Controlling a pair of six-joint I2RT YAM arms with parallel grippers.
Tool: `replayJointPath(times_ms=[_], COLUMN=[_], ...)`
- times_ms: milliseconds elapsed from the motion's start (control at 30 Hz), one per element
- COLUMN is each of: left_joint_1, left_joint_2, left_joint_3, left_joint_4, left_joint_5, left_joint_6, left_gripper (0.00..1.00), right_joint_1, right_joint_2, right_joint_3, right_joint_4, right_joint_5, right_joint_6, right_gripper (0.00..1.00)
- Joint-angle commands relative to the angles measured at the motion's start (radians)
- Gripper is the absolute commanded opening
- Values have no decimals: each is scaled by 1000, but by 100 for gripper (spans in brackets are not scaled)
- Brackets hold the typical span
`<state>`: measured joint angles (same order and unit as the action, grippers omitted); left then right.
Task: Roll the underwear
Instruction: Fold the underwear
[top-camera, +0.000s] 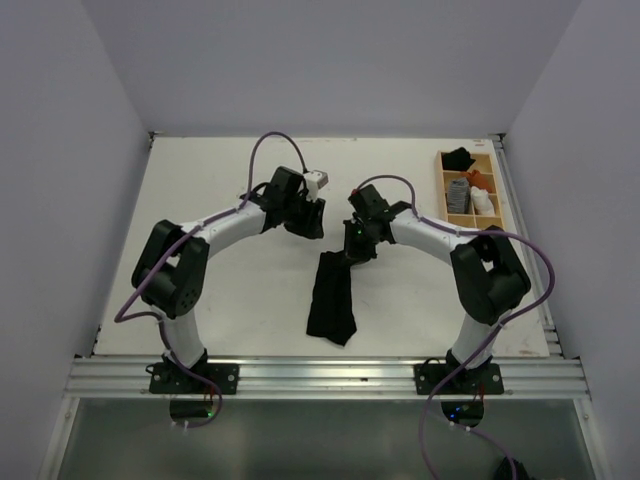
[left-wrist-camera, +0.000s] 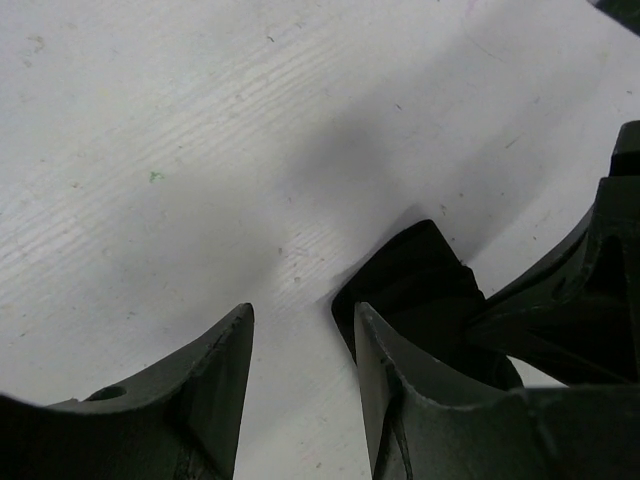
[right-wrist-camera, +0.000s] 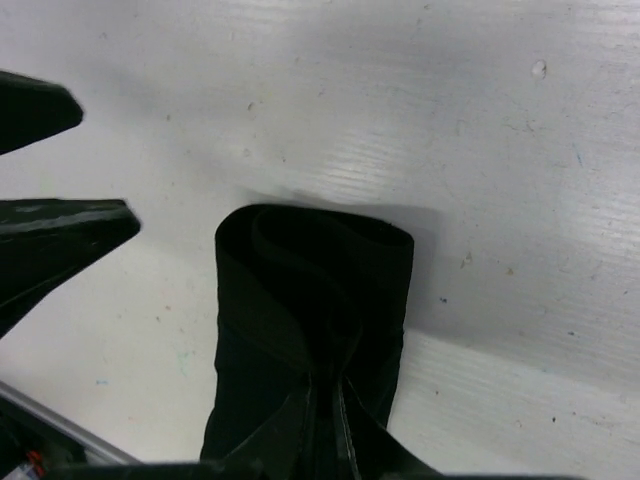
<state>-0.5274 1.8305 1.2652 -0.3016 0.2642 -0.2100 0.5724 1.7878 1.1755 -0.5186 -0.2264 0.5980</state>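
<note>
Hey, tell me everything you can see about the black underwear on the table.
The underwear is plain black, soft, matte fabric with no markings. It lies as a long narrow strip on the white table between the two arms. Its far end is curled over into a rounded fold. The right pincer is shut on that end; the left pincer stands open close beside it, with nothing between its fingers.

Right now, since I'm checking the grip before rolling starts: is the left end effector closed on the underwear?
No, the left end effector has its fingers apart with table showing between them, the underwear beside one.
</note>
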Motion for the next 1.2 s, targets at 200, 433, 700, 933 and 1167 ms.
replayJointPath(times_ms=[200,433,700,933,1167], left_joint_1=[27,26,4,-8,-13], left_joint_2=[137,280,352,348,363], left_joint_3=[141,243,246,183,181], left_joint_4=[68,82,82,99,58], left_joint_5=[211,335,463,513,532], left_joint_6=[-9,-37,-14,7,44], left_gripper=[44,43,35,26,19], right_joint_1=[6,4,4,4,0], right_joint_2=[-27,-25,-13,-7,27], right_joint_3=[27,21,41,69,111], right_joint_4=[23,16,-3,-27,-57], right_joint_5=[-45,-42,-33,9,41], right_joint_6=[-113,-168,-196,-219,-248], right_gripper=[0,0,0,0,0])
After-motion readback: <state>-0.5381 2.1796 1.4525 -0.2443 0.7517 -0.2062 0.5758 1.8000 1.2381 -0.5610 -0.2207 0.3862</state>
